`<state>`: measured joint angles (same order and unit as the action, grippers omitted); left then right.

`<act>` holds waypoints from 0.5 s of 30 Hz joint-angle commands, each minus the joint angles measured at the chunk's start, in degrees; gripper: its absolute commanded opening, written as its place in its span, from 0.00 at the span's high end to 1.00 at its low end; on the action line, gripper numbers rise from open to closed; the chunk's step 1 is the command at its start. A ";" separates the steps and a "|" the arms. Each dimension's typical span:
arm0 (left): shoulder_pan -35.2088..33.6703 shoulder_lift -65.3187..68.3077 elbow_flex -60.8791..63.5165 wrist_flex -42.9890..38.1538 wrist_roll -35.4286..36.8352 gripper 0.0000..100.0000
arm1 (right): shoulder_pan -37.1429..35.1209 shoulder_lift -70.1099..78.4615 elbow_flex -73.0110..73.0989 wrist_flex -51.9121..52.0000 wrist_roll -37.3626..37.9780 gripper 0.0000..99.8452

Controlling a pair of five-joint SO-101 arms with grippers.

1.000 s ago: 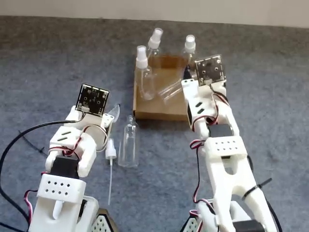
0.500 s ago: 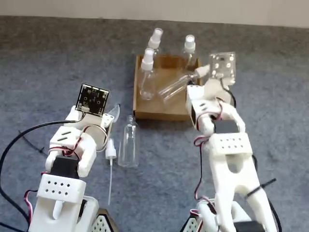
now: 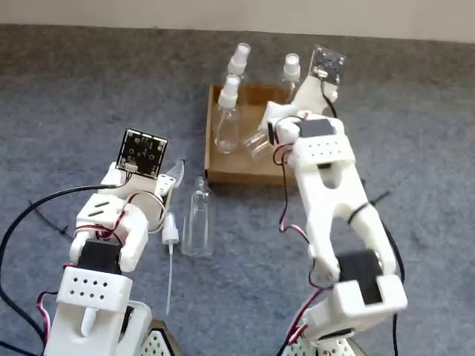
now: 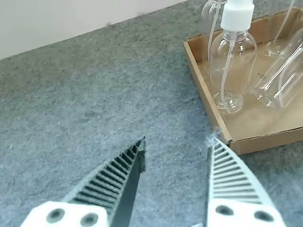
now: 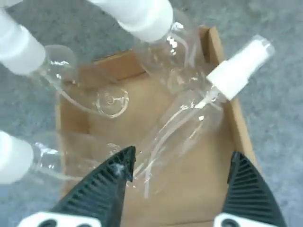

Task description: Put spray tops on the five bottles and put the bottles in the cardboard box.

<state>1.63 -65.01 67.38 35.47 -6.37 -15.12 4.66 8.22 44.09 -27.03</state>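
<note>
The cardboard box [image 3: 245, 167] lies on the grey carpet. Inside it, one capped clear bottle [image 3: 225, 115] stands upright and another [image 5: 189, 123] lies on its side. Two more capped bottles [image 3: 239, 59] [image 3: 291, 70] stand at the box's far edge. My right gripper [image 5: 182, 158] hangs open just above the lying bottle, holding nothing. An uncapped bottle [image 3: 197, 215] lies on the carpet in front of the box, with a loose spray top [image 3: 170, 236] and its tube beside it. My left gripper [image 4: 176, 142] is open over bare carpet, close to that spray top.
The box wall [image 4: 203, 90] rises just ahead of my left gripper. A black cable [image 3: 30, 211] runs over the carpet at the left. Open carpet lies to the left of the box and to the right of the right arm [image 3: 326, 185].
The right arm has stretched forward and lowered its gripper over the box, leaving the lying bottle inside. The upright bottle in the box shifted slightly. The left arm has not moved.
</note>
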 commanded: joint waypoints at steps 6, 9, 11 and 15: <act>-0.31 -0.48 -0.13 -1.49 0.26 0.81 | -1.36 6.64 -4.79 -5.67 -6.33 0.75; -0.31 -0.48 -0.13 -1.49 0.26 0.81 | -1.36 7.87 -4.79 -7.43 -6.59 0.75; -0.31 -0.48 -0.13 -1.58 0.26 0.81 | -1.36 8.22 -4.79 -9.27 -6.59 0.75; -0.31 -0.48 -0.13 -1.58 0.26 0.81 | -1.36 8.31 -4.79 -12.26 -6.59 0.75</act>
<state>1.63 -65.01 67.38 35.47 -6.37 -16.00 13.98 7.25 34.59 -32.92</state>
